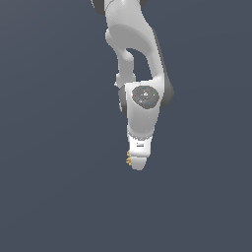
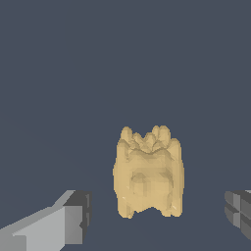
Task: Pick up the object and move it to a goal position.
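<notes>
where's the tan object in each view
Exterior view: only a sliver of the object shows, peeking out on the exterior view's left of the white hand, low on the arm.
Wrist view: the object sits large between the two fingers, with a gap on each side.
Shared landmark: the hand itself; the object lies right at its tip in both.

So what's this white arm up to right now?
A white robot arm has its claw down over a small tan-yellow lumpy object. The wrist view shows the claw open, one finger on each side of the object with a gap to it. Nothing is gripped yet.
</notes>
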`<state>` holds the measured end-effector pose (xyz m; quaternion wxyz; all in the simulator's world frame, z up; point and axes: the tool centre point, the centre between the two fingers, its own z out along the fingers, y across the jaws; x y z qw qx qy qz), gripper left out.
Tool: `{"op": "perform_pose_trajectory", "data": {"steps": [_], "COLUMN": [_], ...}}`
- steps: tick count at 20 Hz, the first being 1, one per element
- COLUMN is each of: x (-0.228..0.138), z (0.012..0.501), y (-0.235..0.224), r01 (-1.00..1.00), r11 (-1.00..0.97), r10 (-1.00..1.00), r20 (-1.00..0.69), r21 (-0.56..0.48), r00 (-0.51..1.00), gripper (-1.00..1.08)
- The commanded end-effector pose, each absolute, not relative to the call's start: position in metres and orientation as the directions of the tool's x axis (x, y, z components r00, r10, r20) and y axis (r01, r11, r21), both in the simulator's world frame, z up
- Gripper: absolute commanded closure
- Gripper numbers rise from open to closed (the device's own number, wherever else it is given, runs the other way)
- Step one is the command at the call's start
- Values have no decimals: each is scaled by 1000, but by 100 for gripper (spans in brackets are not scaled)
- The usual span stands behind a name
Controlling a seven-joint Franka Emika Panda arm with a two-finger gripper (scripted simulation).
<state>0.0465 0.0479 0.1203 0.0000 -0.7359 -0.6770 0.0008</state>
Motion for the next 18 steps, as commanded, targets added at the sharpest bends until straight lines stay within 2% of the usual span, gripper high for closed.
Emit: {"op": "perform_pose_trajectory", "data": {"steps": [1,8,18], "x": [47,47,46], "z": [120,116,72], "y": [48,48,48], "r01": [998,998,998], "r11": [-65,-63,-58], "r10": [998,998,998], "r20": [0,0,0], "r21": [0,0,0], "r00": [65,63,58], "gripper": [-92,-92,-92]}}
